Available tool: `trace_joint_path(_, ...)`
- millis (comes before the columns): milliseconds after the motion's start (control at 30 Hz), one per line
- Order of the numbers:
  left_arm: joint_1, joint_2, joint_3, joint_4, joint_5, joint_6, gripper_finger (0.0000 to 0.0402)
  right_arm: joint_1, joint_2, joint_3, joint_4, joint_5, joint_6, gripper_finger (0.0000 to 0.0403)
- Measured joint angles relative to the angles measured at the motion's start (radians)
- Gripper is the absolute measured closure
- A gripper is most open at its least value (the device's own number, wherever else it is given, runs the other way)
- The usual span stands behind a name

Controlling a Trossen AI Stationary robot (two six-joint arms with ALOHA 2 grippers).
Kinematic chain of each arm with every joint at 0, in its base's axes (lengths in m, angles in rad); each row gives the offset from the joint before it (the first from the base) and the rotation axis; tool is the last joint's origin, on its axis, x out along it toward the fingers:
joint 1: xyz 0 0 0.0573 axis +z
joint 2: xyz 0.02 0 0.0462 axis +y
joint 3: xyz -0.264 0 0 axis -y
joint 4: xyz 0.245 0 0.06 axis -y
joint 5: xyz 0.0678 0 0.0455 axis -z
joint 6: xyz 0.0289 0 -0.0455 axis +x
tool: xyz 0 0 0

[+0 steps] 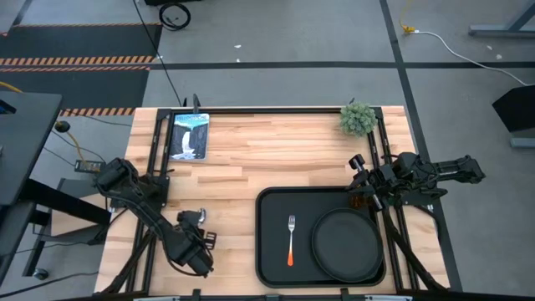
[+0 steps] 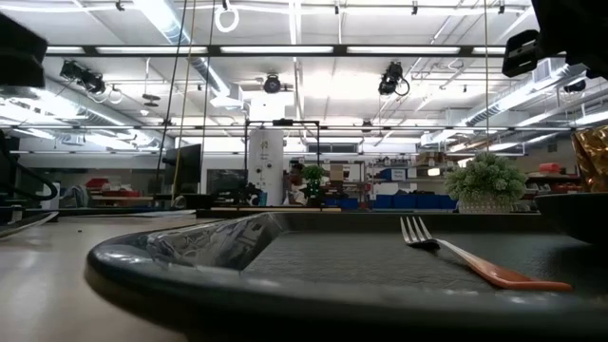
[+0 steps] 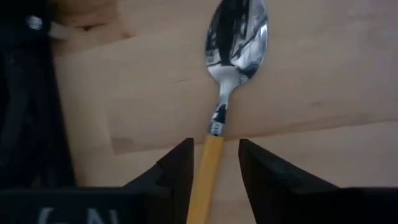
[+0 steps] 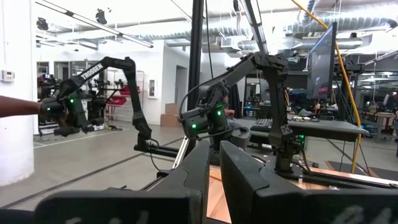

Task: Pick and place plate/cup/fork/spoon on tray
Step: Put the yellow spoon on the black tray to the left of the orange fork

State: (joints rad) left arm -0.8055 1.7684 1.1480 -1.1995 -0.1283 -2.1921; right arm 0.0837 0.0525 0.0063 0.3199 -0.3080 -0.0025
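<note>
The black tray (image 1: 272,251) lies at the table's near right. The round black plate (image 1: 344,244) lies on the tray's right half. The fork (image 1: 290,238) lies flat on the tray left of the plate and shows in the low view (image 2: 475,261). The amber cup (image 1: 361,200) stands at the tray's far right corner, partly under the right arm. The spoon (image 3: 233,56) lies flat on the wood. My left gripper (image 3: 214,171) is open low over it, one finger on either side of the yellow-orange handle (image 3: 208,168). My right gripper (image 4: 216,171) is slightly open and empty above the cup.
A small potted plant (image 1: 358,118) stands at the table's far right. A picture card (image 1: 189,135) lies at the far left. Bare wood lies between the card and the tray. The left arm (image 1: 142,201) reaches in along the table's left edge.
</note>
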Motion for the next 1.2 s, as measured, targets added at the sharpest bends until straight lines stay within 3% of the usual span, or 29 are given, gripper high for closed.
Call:
trace_joint_path(200,0.0,-0.036,-0.136,0.216,0.002,0.01,0.0275,0.0,0.0,0.0,0.0,0.0,0.0,0.0357)
trace_joint_path(333,0.0,-0.049,-0.189,0.228,0.04,0.014,0.0276,0.0,0.0,0.0,0.0,0.0,0.0,0.0357)
trace_joint_path(600,0.021,-0.05,-0.178,0.251,0.068,0.109,0.0276,0.0,0.0,0.0,0.0,0.0,0.0,0.0357)
trace_joint_path(867,0.023,-0.05,-0.187,0.251,0.078,0.09,0.0276,0.0,0.0,0.0,0.0,0.0,0.0,0.0357)
trace_joint_path(1067,0.015,-0.063,-0.279,0.391,0.066,0.052,0.0276,0.0,0.0,0.0,0.0,0.0,0.0,0.0357)
trace_joint_path(1200,0.022,-0.06,-0.278,0.386,0.066,0.049,0.029,0.0,0.0,0.0,0.0,0.0,0.0,0.0357)
